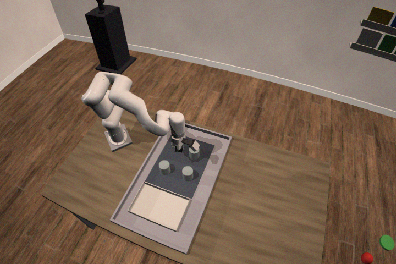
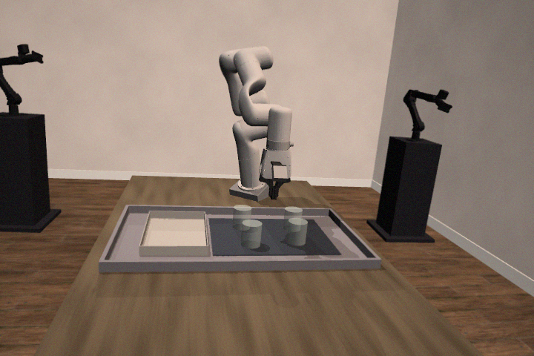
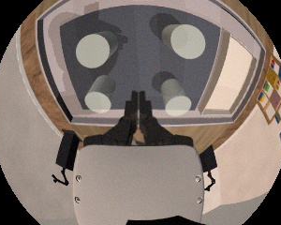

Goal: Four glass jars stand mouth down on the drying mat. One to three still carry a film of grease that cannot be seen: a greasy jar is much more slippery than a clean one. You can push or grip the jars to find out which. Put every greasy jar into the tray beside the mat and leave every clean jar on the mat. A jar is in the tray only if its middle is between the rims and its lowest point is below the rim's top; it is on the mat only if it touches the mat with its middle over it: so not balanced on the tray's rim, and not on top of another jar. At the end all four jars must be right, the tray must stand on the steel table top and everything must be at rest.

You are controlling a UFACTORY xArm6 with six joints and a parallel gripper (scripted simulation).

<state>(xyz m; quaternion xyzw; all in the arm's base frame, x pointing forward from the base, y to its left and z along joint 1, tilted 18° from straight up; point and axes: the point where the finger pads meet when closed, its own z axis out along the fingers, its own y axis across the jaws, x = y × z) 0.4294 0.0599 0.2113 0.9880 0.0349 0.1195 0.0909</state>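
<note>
Four pale glass jars stand mouth down on the dark mat [image 1: 173, 185] [image 2: 230, 245] [image 3: 131, 44]. The exterior view shows two at the back [image 2: 242, 214] [image 2: 293, 213] and two at the front [image 2: 251, 233] [image 2: 297, 231]. The top view shows three jars [image 1: 164, 166] [image 1: 187, 172] [image 1: 194, 153]; the wrist hides the fourth. The wrist view shows all four jars [image 3: 92, 51] [image 3: 187, 41] [image 3: 99, 97] [image 3: 176, 101]. My gripper [image 1: 179, 149] [image 2: 273, 195] [image 3: 138, 99] is shut and empty. It hangs above the mat's back edge, between the two back jars and higher than their tops. The cream tray [image 1: 159, 207] [image 2: 175, 233] [image 3: 230, 75] beside the mat is empty.
Mat and tray rest on a grey steel top [image 1: 201, 199] [image 2: 120, 247] with a raised rim, on a wooden table [image 1: 267, 192]. The arm's base [image 1: 117, 139] stands at the table's back. Black pedestals [image 2: 15, 167] [image 2: 406, 188] stand on the floor away from the table.
</note>
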